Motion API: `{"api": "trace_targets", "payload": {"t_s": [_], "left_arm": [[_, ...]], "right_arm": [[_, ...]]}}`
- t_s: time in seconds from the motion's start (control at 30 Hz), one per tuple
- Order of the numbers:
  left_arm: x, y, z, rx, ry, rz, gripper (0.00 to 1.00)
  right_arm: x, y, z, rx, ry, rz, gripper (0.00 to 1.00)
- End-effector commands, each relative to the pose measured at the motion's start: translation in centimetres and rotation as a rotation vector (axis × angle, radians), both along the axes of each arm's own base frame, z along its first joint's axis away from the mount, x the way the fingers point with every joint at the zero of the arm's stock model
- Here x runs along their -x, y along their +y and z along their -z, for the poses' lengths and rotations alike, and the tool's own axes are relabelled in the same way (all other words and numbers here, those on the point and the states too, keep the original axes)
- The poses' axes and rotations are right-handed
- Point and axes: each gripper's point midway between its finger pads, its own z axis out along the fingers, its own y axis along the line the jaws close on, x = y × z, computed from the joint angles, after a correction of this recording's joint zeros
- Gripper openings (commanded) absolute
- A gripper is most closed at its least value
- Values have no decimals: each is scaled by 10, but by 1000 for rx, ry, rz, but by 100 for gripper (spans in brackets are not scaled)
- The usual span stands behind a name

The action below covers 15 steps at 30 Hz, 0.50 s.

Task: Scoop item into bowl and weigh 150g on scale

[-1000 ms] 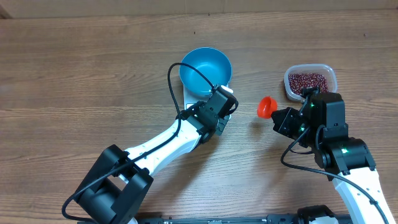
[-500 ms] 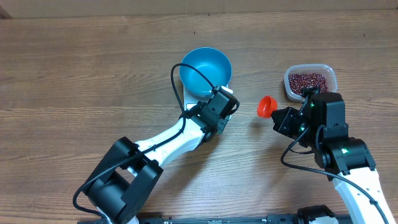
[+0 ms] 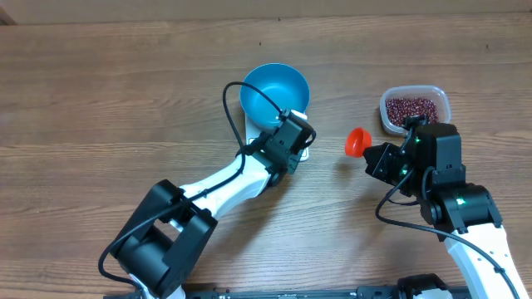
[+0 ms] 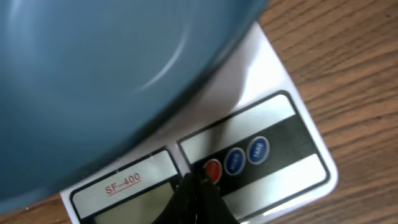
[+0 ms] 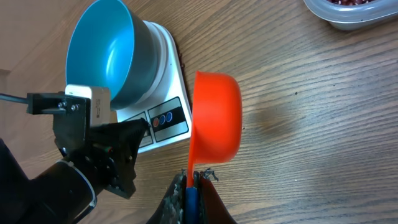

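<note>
Both closed: left pincer at the scale's buttons, right pincer grips the orange scoop pointing toward that scale.

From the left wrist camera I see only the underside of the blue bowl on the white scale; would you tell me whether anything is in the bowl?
Observer: No, the round bright blue bowl is empty inside.
Operator: Thank you. Where is the scoop?
Observer: The orange-red plastic scoop is held by its handle in the shut right gripper, above the wooden table, to the right of the small white square scale.
Operator: And the beans?
Observer: The dark red-brown beans sit in the clear plastic tub, just beyond the right arm.
</note>
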Motion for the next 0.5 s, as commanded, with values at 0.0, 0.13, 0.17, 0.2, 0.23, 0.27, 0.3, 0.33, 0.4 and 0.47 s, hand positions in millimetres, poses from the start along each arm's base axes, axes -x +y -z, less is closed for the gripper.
{"api": "trace_targets", "payload": {"t_s": [0.0, 0.13, 0.17, 0.2, 0.23, 0.27, 0.3, 0.33, 0.4, 0.47], "left_arm": [[0, 5, 10, -28, 10, 7, 5], [1, 4, 11, -24, 16, 11, 4], [1, 4, 11, -23, 16, 12, 4], [2, 2, 12, -18, 21, 17, 4], [3, 0, 12, -11, 28, 25, 4], [4, -1, 13, -6, 34, 39, 4], [5, -3, 13, -6, 40, 59, 4], [6, -4, 13, -7, 40, 63, 4], [5, -4, 13, -7, 39, 63, 4], [5, -4, 13, -5, 37, 63, 4]], "right_arm": [[-6, 0, -15, 5, -45, -1, 4], [-6, 0, -15, 5, -45, -1, 4], [-6, 0, -15, 5, -45, -1, 4], [-6, 0, -15, 5, -45, -1, 4], [-6, 0, -15, 5, -45, -1, 4], [-6, 0, -15, 5, -45, -1, 4], [-6, 0, -15, 5, -45, -1, 4], [-6, 0, -15, 5, -45, -1, 4], [-6, 0, -15, 5, -45, -1, 4], [-6, 0, -15, 5, -45, -1, 4]]}}
